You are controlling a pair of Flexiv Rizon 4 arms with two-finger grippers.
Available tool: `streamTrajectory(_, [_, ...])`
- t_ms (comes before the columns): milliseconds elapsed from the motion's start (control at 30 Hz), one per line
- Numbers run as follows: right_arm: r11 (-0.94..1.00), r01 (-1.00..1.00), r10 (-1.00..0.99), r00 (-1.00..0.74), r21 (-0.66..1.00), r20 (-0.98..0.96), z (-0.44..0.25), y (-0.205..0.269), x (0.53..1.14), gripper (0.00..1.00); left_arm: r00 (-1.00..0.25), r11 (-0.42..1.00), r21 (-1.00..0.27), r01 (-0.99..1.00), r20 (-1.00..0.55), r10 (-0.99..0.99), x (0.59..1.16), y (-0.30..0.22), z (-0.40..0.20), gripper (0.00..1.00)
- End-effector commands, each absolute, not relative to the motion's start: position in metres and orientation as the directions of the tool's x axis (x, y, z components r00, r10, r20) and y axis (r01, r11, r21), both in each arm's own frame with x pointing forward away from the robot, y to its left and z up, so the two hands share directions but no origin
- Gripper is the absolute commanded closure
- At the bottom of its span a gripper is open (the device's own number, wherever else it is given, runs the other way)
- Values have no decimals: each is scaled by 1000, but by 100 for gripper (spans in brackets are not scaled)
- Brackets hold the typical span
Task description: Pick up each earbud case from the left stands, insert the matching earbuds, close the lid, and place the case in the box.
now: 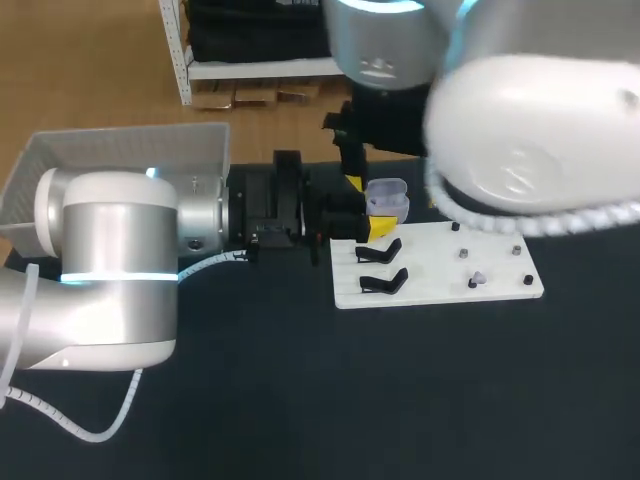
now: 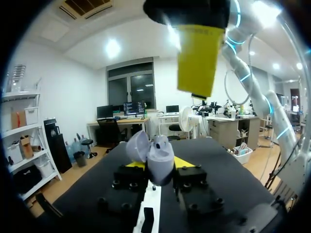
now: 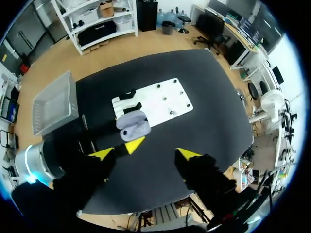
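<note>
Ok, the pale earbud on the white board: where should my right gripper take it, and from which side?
By its body, from straight above: the earbud sits low on the white board among small dark pegs, so a sideways approach would likely hit them. Which way it faces is too small to tell. The right gripper is open.

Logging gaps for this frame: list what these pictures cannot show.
Head view: the blurred right arm covers whatever lies behind the board.
Head view: the left arm hides part of the box.
Head view: the earbud on the board is too small to tell which way it faces.
Wrist views: the case is turned away or too small to show its contents.
</note>
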State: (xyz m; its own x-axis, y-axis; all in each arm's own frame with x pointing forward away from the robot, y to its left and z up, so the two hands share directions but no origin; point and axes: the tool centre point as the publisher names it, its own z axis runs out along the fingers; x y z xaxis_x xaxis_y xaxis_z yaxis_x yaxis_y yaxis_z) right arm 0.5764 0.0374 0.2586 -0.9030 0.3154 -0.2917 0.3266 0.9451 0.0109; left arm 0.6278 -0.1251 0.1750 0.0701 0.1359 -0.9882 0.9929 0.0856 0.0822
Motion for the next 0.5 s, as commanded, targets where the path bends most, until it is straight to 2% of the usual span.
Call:
streamTrajectory(33, [941,301,336,-889,154,-311,265,2,555,0,75,97,88,991,-989,128,626,-126,173,100])
streamTrajectory(500, [931,344,366,-878,127,-307,265,-9,552,0,75,97,88,991,-989,128,626,-126,173,100])
